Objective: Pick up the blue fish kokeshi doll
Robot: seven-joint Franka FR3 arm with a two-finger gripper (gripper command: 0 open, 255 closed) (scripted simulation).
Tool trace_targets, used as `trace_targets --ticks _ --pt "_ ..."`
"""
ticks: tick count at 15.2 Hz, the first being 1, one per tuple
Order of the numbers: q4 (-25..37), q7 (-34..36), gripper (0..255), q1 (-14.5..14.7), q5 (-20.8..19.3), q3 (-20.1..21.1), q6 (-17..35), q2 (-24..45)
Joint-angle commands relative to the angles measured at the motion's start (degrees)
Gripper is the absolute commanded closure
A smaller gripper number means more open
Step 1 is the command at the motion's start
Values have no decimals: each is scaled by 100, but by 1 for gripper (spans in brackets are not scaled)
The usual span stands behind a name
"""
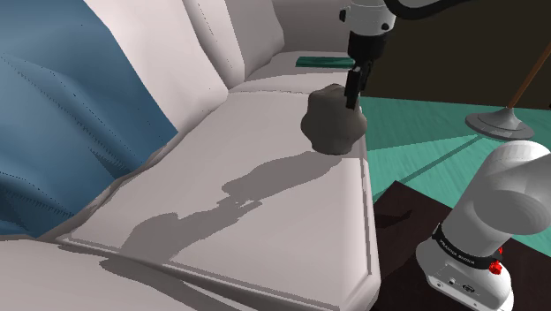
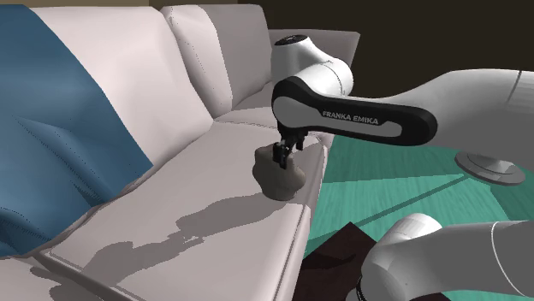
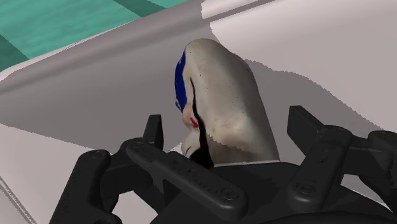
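— Where was the doll?

— The doll [image 1: 331,122] sat on the sofa's [image 1: 203,53] seat cushion [image 1: 265,194]. It was at the cushion's far end, close to the edge on the shoulder view's right, where the teal floor [image 1: 415,124] began.

— And your claw?

— My claw [image 1: 354,87] hung straight down over the doll. In the wrist view my fingers [image 3: 153,130] stood spread with the doll between them. A thin gap showed on each side, so I gripped nothing.

— What did the doll look like?

— That hung on the view. From the shoulder and second exterior views it was a dull, dark grey lump. The wrist view gave it a pale grey body with a blue patch, a small red mark and a black line down its side.

— What else was about?

— A blue blanket [image 1: 62,115] draped the sofa back at the shoulder view's left. The shoulder view had a flat dark green thing [image 1: 322,62] on the far cushion. A round grey base [image 1: 503,124] with a slanted brown pole stood on the floor at its right. My dark stand [image 1: 402,208] was near, at the lower right. The second exterior view looked along the sofa from the near end and caught the words FRANKA EMIKA on my arm [image 2: 364,117], which crossed above the doll.
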Motion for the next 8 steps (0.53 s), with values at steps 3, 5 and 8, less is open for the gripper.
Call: trace_targets --ticks 3,5,8 --pt "-274 32 0 11 5 14 256 -22" --pt "-265 19 255 6 -1 3 251 -19" --pt "-260 15 255 3 -5 0 255 -11"
